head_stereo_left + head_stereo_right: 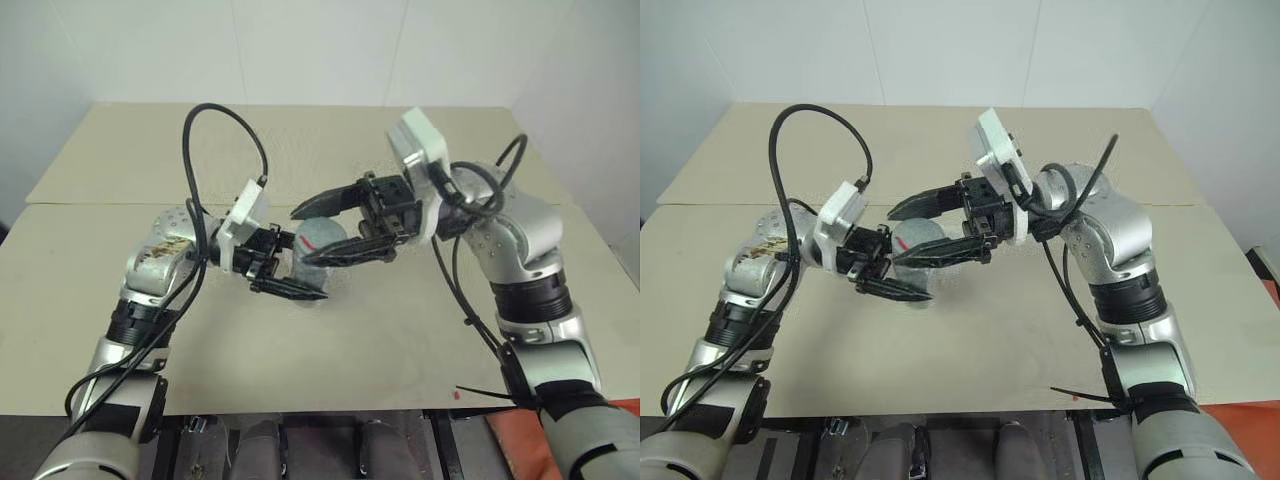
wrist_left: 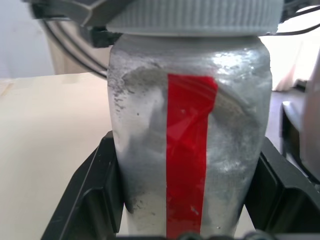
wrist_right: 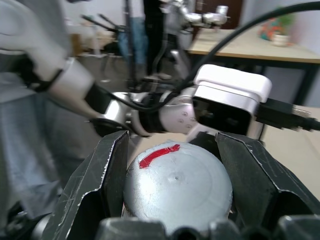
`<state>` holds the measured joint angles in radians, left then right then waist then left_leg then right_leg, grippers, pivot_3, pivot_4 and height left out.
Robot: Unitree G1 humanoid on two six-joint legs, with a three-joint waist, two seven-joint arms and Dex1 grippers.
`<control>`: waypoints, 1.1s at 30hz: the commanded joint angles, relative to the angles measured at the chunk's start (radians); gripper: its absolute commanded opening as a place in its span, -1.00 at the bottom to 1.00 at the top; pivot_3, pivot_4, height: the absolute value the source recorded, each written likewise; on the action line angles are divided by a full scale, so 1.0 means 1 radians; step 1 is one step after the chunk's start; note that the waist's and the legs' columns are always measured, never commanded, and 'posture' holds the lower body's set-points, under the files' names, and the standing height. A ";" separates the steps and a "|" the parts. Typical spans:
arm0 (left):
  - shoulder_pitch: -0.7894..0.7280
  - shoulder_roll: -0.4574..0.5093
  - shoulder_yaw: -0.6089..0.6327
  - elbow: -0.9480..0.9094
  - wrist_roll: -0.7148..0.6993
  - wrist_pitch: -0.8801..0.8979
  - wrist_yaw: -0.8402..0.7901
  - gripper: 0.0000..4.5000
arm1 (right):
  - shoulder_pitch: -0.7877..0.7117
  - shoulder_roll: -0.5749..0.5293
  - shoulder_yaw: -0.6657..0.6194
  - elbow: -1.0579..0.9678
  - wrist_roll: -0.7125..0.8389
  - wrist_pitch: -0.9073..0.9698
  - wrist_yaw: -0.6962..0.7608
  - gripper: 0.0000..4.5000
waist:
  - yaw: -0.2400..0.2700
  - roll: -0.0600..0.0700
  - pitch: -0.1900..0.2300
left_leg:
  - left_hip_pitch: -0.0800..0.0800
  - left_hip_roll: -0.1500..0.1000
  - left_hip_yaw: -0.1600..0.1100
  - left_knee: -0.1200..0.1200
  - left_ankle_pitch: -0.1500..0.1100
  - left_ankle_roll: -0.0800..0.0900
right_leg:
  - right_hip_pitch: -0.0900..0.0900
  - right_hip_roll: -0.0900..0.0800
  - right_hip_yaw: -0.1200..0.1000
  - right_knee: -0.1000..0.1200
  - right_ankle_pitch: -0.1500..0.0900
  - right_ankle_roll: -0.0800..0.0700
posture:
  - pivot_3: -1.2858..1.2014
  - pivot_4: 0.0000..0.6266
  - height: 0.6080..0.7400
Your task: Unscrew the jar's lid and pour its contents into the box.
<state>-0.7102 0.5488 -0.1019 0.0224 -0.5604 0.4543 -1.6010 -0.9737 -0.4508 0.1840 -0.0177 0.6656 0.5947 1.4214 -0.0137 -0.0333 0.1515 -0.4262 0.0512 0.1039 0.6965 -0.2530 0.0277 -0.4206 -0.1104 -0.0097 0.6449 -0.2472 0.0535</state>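
The silvery-grey jar with a red stripe hangs above the beige table, between my two arms. My left gripper is shut on the jar's body, one black finger on each side. The round grey lid, marked with some red, sits on top of the jar. My right gripper is shut on the lid, with its fingers against the rim. The contents are hidden inside the jar. The box is out of view.
The table has a seam running across it and a front edge near my body. A red-orange thing lies off the table at the right. Behind my left arm, the right wrist view shows another table and a person's legs.
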 commanded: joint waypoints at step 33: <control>0.141 -0.129 0.122 -0.051 0.177 -0.134 0.684 0.22 | 0.231 0.099 -0.173 -0.402 -0.067 0.236 -0.827 0.99 | 0.005 0.000 0.000 | -0.001 -0.001 -0.001 0.000 0.003 -0.005 | 0.000 -0.001 0.000 0.000 0.000 0.000 | 0.03 -0.52 1.00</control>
<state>-0.5697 0.4276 0.0153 0.0071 -0.4063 0.3454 -0.9830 -0.7183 -0.3626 0.0078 -0.3763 0.6075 0.8125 0.6553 -0.0091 -0.0331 0.1516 -0.4268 0.0507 0.1029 0.6963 -0.2502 0.0228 -0.4208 -0.1110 -0.0099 0.6450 -0.2471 0.0535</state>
